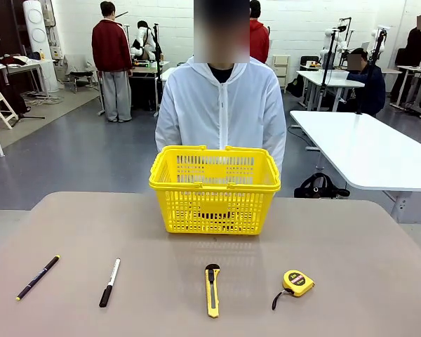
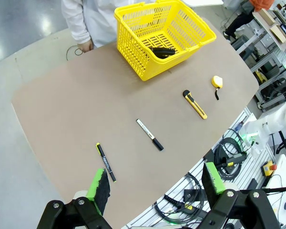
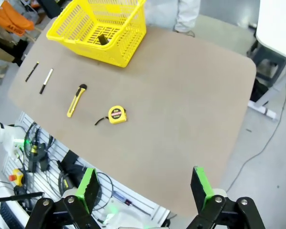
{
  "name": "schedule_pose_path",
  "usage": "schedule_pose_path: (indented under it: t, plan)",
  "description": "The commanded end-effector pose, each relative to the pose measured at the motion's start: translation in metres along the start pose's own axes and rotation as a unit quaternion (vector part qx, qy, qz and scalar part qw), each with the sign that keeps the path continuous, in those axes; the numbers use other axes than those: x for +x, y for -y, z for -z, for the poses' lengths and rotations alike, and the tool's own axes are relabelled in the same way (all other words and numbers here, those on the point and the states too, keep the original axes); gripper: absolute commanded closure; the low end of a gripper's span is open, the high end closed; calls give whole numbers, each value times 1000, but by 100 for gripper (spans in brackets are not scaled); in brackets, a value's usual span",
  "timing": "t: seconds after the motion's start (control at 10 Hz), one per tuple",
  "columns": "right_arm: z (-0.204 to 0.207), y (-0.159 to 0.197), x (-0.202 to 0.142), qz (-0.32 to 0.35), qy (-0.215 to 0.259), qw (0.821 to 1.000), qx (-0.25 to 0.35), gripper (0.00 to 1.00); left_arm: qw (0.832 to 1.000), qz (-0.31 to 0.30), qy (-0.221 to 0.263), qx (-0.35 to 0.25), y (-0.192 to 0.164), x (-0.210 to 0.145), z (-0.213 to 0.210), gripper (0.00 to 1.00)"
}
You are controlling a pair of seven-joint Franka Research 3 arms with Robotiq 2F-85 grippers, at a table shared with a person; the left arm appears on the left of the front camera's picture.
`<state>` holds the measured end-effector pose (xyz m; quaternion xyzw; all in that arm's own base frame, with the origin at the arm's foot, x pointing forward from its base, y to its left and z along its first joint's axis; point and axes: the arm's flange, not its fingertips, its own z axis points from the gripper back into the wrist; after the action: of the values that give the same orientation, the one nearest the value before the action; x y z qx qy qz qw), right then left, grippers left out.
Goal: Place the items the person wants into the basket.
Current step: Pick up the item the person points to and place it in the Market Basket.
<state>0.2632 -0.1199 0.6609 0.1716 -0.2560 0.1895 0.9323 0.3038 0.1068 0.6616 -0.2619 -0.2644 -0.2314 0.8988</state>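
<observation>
In a row along the near side of the table lie the black pen [image 1: 37, 277] with its yellow end and the yellow tape measure [image 1: 297, 282], with a marker [image 1: 110, 282] and a utility knife [image 1: 212, 289] between them. The yellow basket [image 1: 214, 187] stands at the far side, in front of the person [image 1: 221, 105] in white. My left gripper [image 2: 156, 183] hangs open high above the near edge, closest to the pen [image 2: 106, 162]. My right gripper [image 3: 145, 187] is open too, high over the table's edge, well short of the tape measure [image 3: 117, 115].
A dark object [image 2: 162, 50] lies in the basket [image 2: 148, 62]. The person's hand [image 2: 86, 46] rests at the far table edge. Cables and an arm base [image 2: 271, 129] sit below the near edge. A white table [image 1: 365, 147] stands to the right.
</observation>
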Motion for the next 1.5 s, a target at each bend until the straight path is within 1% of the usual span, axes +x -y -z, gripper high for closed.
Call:
schedule_pose_path:
  t: [0.0, 1.4]
  plan:
    - [-2, 0, -4, -3, 13, 1000, 11, 0, 1000, 6, 2, -6, -1, 0, -2, 0]
    - [-2, 0, -4, -3, 13, 1000, 11, 0, 1000, 6, 2, -6, -1, 0, -2, 0]
